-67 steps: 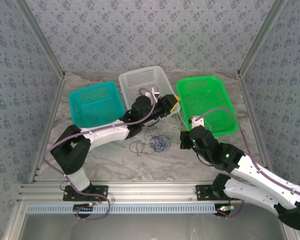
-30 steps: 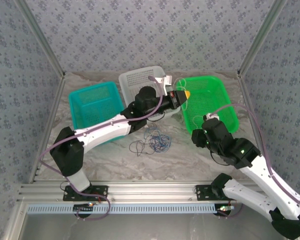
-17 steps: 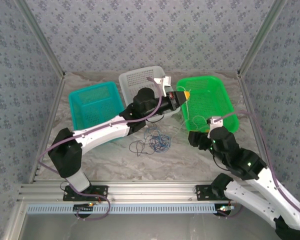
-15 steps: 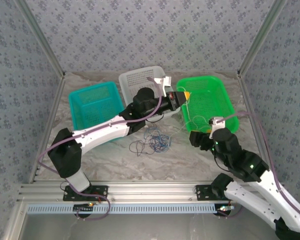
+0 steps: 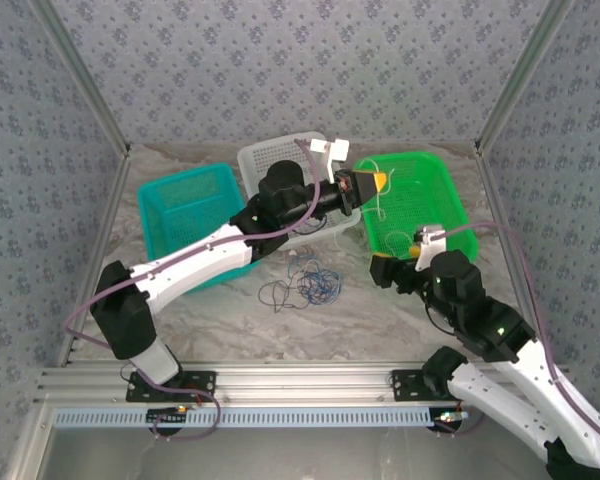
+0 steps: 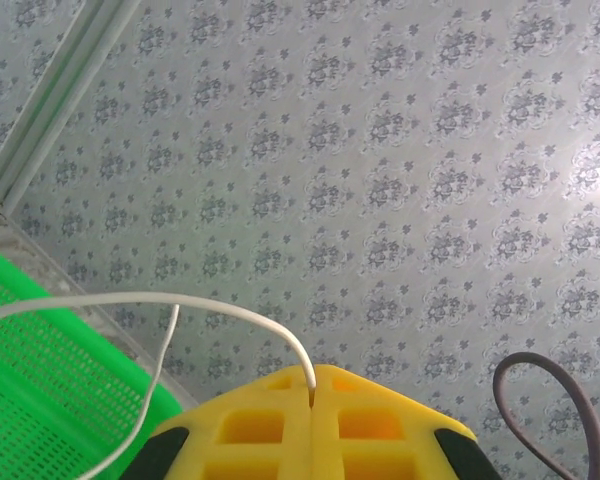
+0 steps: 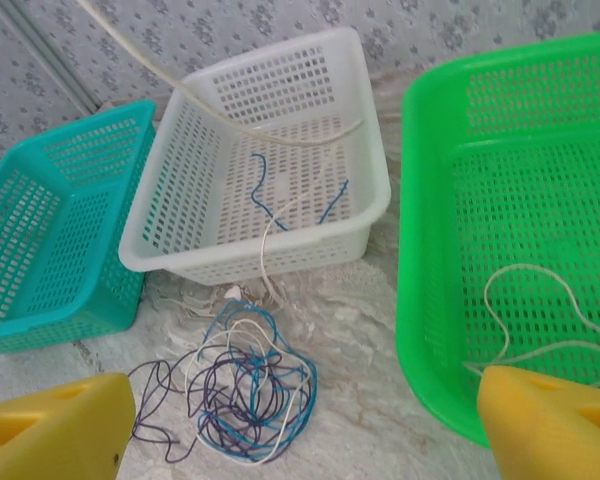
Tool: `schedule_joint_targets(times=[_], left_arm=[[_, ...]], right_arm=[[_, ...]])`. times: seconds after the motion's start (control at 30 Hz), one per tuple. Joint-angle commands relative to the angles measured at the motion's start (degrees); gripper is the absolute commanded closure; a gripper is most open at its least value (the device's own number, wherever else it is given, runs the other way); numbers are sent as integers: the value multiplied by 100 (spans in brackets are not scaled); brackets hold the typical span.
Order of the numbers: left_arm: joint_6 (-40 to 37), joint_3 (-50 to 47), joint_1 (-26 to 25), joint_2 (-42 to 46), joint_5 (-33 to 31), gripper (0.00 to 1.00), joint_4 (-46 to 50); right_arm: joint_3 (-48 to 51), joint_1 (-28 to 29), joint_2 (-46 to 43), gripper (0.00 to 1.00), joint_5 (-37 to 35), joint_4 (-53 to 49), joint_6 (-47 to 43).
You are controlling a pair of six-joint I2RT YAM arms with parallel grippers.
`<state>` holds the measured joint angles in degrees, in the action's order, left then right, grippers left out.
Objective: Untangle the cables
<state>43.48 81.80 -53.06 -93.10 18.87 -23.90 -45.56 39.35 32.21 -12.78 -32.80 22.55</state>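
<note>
A tangle of blue, black and white cables point(image 5: 306, 285) lies on the table in front of the white basket point(image 5: 263, 157). My left gripper point(image 5: 379, 183) hangs over the left edge of the green basket point(image 5: 454, 203), shut on a white cable point(image 6: 242, 314). That cable point(image 5: 380, 210) droops from the yellow fingertips point(image 6: 360, 420) into the green basket. My right gripper point(image 5: 380, 273) is held well above the table, right of the tangle. Its yellow fingers point(image 7: 55, 430) stand wide apart with nothing between them, and the tangle point(image 7: 242, 395) lies just ahead. A blue wire point(image 7: 263, 187) lies in the white basket point(image 7: 170, 200).
A teal basket point(image 5: 185, 208) stands left of the white one. A loop of white cable point(image 7: 540, 310) rests on the floor of the green basket point(image 7: 430, 250). Metal frame posts and patterned walls close in the sides and back.
My left gripper has risen with the white cable. My right arm rose a little and shifted slightly right.
</note>
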Motion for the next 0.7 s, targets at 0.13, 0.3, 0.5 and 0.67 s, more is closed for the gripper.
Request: schedule_joint_targets(times=[0.13, 0.3, 0.5, 0.67], left_arm=[[-87, 246, -46, 73, 79, 100, 234], [-70, 335, -54, 16, 17, 100, 324], [70, 538, -48, -165, 97, 100, 344], [76, 515, -47, -121, 52, 100, 350]], right_arm=[[-260, 6, 437, 7, -151, 825, -1025], [-493, 5, 798, 8, -432, 985, -1416], [-701, -63, 1080, 26, -438, 1094, -1732], [-820, -200, 1163, 57, -235, 1000, -1846]])
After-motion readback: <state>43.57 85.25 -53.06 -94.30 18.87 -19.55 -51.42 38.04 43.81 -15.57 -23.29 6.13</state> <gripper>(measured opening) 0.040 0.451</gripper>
